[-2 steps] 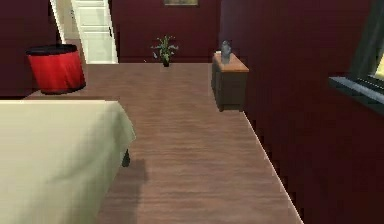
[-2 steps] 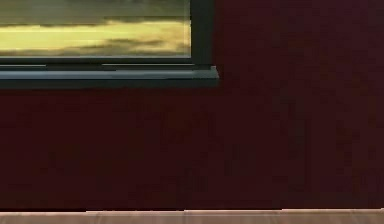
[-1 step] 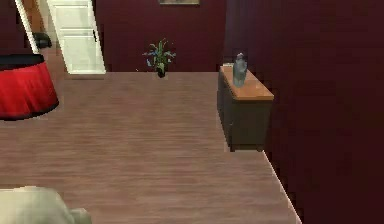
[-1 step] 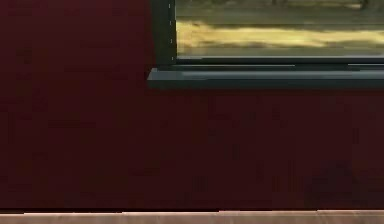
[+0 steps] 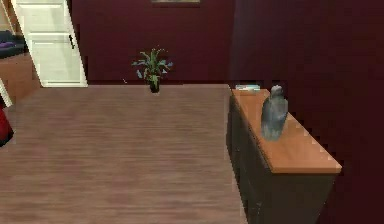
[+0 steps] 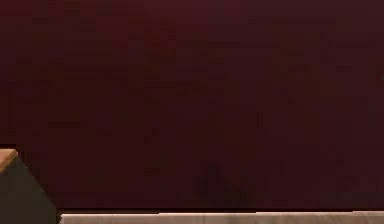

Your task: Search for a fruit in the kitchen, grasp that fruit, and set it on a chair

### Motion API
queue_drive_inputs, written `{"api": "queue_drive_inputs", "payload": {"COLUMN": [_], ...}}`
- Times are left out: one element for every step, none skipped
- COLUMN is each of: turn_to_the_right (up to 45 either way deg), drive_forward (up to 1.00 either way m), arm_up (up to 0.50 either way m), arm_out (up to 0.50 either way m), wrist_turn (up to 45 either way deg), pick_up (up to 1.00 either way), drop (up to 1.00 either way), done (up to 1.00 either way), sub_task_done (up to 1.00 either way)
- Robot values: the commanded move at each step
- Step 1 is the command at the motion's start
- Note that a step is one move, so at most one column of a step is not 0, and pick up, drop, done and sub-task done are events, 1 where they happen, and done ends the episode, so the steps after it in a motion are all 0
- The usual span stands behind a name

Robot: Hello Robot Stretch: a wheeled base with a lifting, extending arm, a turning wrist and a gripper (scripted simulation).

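Note:
In the forward view I see a room with dark maroon walls and a wooden floor [image 5: 110, 150]. A low dark cabinet with an orange-brown top [image 5: 285, 140] runs along the forward view's right. On it stands a grey-blue vase-like thing [image 5: 274, 112], and a small flat pale thing [image 5: 248, 89] lies at its far end. The arm side view faces a dark maroon wall [image 6: 200, 100] close by, with the cabinet's corner [image 6: 10, 165] at the lower left.
A potted green plant [image 5: 152, 68] stands on the floor against the far wall. A white panelled door [image 5: 48, 40] is at the upper left, with dark furniture [image 5: 10, 45] beside it. A picture's lower edge [image 5: 176, 3] hangs on the far wall. A red thing [image 5: 3, 125] sits at the left edge.

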Motion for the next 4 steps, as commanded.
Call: {"api": "queue_drive_inputs", "payload": {"turn_to_the_right": [-36.0, 0.0, 0.0, -3.0], "drive_forward": [0.00, 1.00, 1.00, 0.00], "arm_up": [0.00, 0.00, 0.00, 0.00], "arm_out": [0.00, 0.00, 0.00, 0.00], "wrist_turn": [0.0, 0.0, 0.0, 0.0], "pick_up": [0.00, 0.00, 0.00, 0.00], "drop": [0.00, 0.00, 0.00, 0.00], "done": [0.00, 0.00, 0.00, 0.00], "sub_task_done": [0.00, 0.00, 0.00, 0.00]}}
